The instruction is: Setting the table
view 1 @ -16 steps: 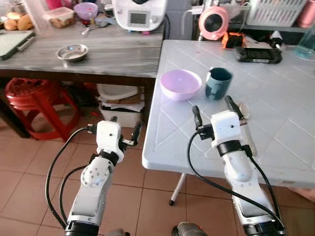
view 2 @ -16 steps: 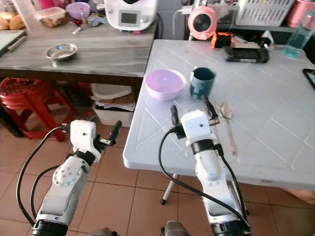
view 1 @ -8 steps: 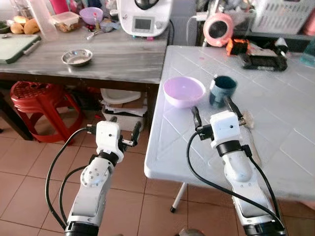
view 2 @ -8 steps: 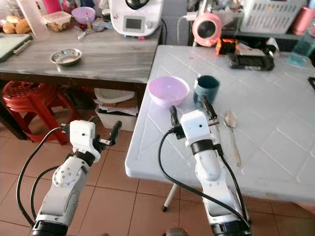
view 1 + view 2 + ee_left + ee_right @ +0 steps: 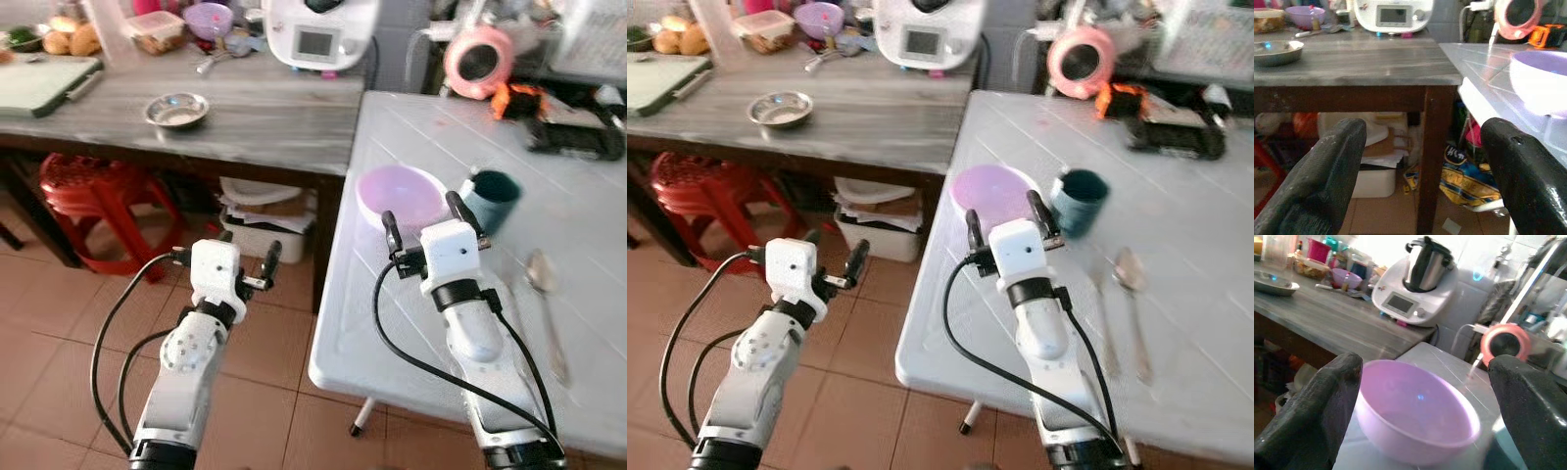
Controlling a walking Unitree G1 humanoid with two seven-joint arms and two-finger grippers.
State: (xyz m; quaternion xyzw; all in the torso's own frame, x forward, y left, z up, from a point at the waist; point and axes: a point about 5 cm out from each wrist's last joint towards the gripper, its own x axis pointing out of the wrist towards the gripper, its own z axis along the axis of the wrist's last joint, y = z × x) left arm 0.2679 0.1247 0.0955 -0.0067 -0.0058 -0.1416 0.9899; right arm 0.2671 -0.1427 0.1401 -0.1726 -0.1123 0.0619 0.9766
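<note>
A pale purple bowl (image 5: 400, 192) sits near the left edge of the white table (image 5: 411, 323), with a dark teal mug (image 5: 490, 201) just to its right. A metal spoon (image 5: 542, 284) lies further right on the table. My right gripper (image 5: 421, 212) hovers open just in front of the bowl; in the right wrist view the bowl (image 5: 1418, 418) shows between its black fingers (image 5: 1327, 396). My left gripper (image 5: 248, 250) is open and holds nothing, over the tiled floor left of the table.
A grey wooden counter (image 5: 245, 108) to the left butts against the table; it carries a steel bowl (image 5: 176, 110) and a white kitchen machine (image 5: 318, 34). Under it stand a red stool (image 5: 93, 191) and boxes (image 5: 265, 220). A pink round appliance (image 5: 480, 61) stands at the table's back.
The whole picture has slid to the right and down, so the camera has moved. The bowl now lies closer in front of my right gripper. Both arms have moved with the camera.
</note>
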